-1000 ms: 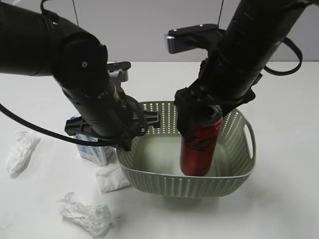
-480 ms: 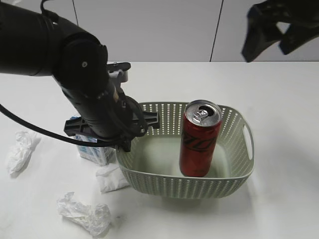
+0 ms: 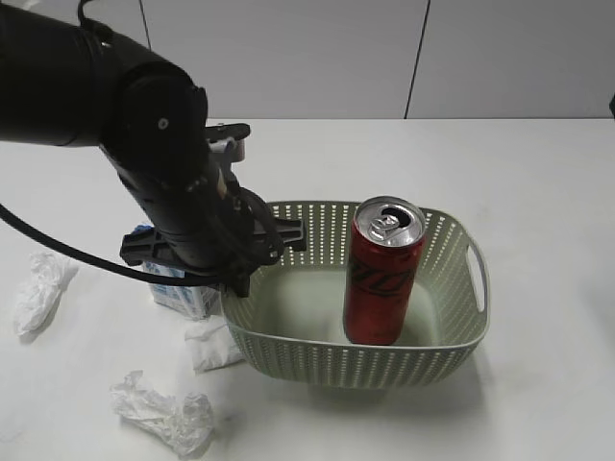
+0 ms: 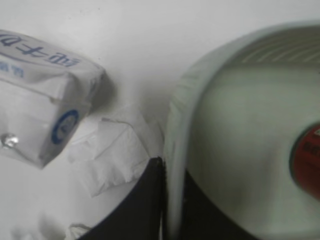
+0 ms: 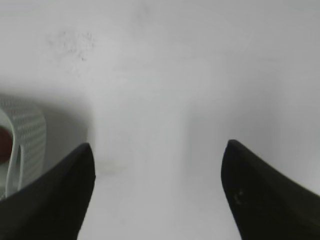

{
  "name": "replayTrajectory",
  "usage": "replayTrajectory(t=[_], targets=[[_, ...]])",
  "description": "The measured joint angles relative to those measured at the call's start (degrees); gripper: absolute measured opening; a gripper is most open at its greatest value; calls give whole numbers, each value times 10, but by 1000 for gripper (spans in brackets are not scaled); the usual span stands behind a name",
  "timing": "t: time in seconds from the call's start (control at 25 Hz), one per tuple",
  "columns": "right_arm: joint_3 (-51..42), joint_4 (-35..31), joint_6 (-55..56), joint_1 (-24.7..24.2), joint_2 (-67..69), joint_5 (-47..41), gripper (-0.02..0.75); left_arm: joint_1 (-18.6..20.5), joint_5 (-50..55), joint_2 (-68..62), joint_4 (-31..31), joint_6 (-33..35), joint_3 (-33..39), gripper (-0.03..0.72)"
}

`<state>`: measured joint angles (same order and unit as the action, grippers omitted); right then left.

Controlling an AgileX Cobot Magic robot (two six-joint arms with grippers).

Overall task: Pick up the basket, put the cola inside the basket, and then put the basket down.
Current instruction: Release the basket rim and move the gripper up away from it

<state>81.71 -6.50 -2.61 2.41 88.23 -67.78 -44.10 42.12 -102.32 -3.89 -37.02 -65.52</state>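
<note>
The pale green basket (image 3: 452,338) sits in the middle of the exterior view with the red cola can (image 3: 382,274) standing upright inside it. My left gripper (image 3: 240,280) is shut on the basket's left rim; in the left wrist view its jaws (image 4: 170,200) pinch the green rim (image 4: 176,130), and a slice of the cola (image 4: 307,155) shows at the right edge. My right gripper (image 5: 157,165) is open and empty over bare table; the basket's right handle (image 5: 20,145) shows at the left of its wrist view. The right arm is out of the exterior view.
A white-and-blue drink carton (image 3: 183,288) stands left of the basket, also seen in the left wrist view (image 4: 45,110). Crumpled white tissues lie at the far left (image 3: 43,288), beside the basket's front left (image 3: 213,344) and at the front (image 3: 163,408).
My right gripper let go of the cola, which now stands in the basket, then rose and left the exterior view. The left gripper and the basket shifted slightly left and down.
</note>
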Motion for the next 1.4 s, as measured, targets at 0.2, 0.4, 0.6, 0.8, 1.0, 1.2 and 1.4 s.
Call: replayTrajectory(t=[0.2,0.4,0.6,0.8,1.0,1.2,1.4], targets=[[-141,0,-7,0,-135,26,594,0,0,0,-3,0,0,6],[-288,0,-13,0,-300,78,592,0,-13,0,-4,0,-1,6],[-410,16,-13,0,-467,89,592,0,-13,-18,-6,0,-29,6],[-500,32,-13,0,-617,95,592,9,-13,-60,-11,-11,-72,6],[-552,33,-14,0,-745,96,592,23,14,-111,15,-13,-142,6],[-561,33,-14,0,-843,99,592,24,40,-161,19,-14,-217,6],[-564,33,-14,0,-884,101,592,23,42,-197,-9,-14,-257,6]])
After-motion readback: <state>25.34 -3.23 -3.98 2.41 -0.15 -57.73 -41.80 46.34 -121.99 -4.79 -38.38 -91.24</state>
